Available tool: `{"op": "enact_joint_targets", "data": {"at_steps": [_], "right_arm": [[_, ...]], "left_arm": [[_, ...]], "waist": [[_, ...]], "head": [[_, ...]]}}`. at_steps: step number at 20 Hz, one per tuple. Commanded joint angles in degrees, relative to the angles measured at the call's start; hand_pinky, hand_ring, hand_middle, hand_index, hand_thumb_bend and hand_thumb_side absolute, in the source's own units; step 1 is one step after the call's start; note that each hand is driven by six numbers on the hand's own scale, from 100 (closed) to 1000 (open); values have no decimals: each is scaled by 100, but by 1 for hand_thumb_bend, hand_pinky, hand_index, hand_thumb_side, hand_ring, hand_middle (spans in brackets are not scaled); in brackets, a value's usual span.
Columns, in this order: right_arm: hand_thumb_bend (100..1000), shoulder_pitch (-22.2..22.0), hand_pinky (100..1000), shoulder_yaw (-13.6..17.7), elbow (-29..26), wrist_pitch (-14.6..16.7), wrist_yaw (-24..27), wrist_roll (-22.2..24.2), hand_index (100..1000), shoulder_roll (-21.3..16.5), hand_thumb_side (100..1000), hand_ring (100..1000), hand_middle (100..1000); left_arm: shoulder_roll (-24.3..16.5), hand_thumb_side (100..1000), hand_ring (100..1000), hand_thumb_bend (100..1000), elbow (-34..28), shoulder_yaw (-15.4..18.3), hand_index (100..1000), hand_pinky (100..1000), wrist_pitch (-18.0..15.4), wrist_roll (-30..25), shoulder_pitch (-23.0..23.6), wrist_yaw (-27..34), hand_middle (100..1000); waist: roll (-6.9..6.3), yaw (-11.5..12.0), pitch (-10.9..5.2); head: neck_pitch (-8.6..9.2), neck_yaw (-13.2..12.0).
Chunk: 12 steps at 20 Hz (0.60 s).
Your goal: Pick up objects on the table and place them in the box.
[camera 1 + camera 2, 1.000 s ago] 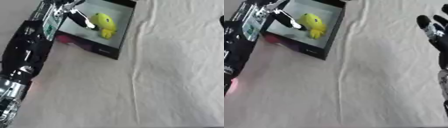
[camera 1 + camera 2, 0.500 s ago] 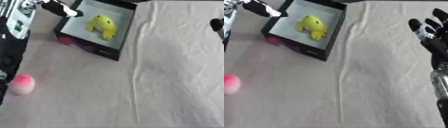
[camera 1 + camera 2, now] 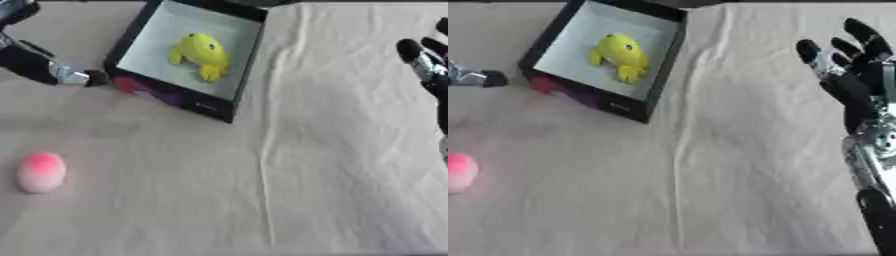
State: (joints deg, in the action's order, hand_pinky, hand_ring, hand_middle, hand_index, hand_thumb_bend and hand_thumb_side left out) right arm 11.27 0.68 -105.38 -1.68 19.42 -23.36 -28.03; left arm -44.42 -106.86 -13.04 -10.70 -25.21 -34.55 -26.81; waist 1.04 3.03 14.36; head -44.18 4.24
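Yellow toy (image 3: 203, 53) in box (image 3: 131, 35), pink ball (image 3: 41, 172) on cloth (image 3: 332, 165), left hand (image 3: 39, 67) fingers unclear, right hand (image 3: 852, 75) spread open, empty

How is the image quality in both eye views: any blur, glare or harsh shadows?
Left eye view: soft all over; the left hand is smeared, the pink egg-shaped object fuzzy-edged; light is even, no glare, only faint shadows on the white cloth. Right eye view: equally soft; the open right hand reads clearer, and the yellow toy in the black box is distinct.
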Motion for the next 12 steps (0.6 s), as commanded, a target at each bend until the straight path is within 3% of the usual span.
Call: {"op": "enact_joint_targets", "data": {"at_steps": [1, 6, 12], "right_arm": [[743, 29, 924, 62, -67, 4, -31, -9, 844, -179, 290, 873, 908], [744, 21, 925, 69, -64, 6, -38, -6, 844, -159, 288, 873, 908], [743, 27, 925, 63, -54, 7, -36, 6, 844, -125, 287, 873, 908]], "left_arm": [[-404, 355, 721, 669, -492, -27, 891, 791, 224, -86, 133, 65, 755], [-512, 358, 719, 658, -752, -41, 897, 792, 451, -226, 478, 74, 755], [-331, 341, 707, 632, -606, -98, 896, 782, 572, -410, 594, 16, 750]], "waist": [[8, 19, -104], [34, 44, -68], [52, 52, -48]], "head": [[6, 7], [6, 20], [6, 13]]}}
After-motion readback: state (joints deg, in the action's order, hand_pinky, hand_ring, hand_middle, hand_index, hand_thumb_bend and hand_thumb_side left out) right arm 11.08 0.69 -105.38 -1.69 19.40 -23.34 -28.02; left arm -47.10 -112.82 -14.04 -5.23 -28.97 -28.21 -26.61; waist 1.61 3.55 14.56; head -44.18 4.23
